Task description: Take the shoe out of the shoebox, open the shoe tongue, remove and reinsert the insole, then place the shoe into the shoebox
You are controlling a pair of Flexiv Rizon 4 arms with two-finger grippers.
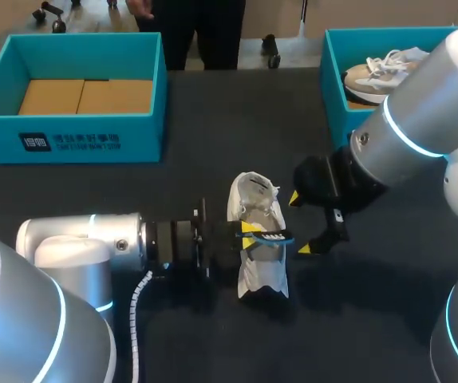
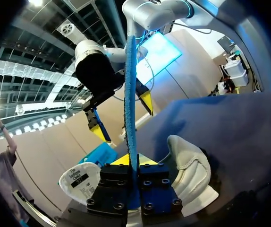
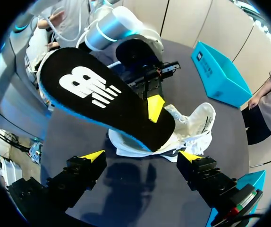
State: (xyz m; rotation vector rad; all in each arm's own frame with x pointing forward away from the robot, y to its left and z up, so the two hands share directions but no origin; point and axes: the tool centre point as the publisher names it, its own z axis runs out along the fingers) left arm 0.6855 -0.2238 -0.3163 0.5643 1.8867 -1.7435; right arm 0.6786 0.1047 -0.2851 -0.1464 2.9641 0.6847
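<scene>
The left arm (image 1: 77, 239) and right arm (image 1: 420, 120) were fat, rounded silver-grey tubes, their joints ringed by a thin glowing cyan band (image 1: 408, 137). A white ribbed cable (image 1: 139, 315) trailed from the left one. The left pincer (image 1: 251, 237) and right pincer (image 1: 299, 224) were black and blocky, dotted with small screws (image 2: 118, 206), with wedge-shaped yellow fingertips (image 3: 92, 155).

Two teal shoeboxes are counted on the table (image 1: 197, 104): the left box (image 1: 69, 144) and the right box (image 1: 334, 76). Two shoes are seen, a white shoe (image 1: 254, 209) lying on the table and a second shoe (image 1: 381, 72) in the right box, while only one insole (image 3: 105, 94) is found. Two grippers are numbered, the left gripper (image 1: 250, 236) and the right gripper (image 1: 299, 224), with two yellow tips borne by each.
</scene>
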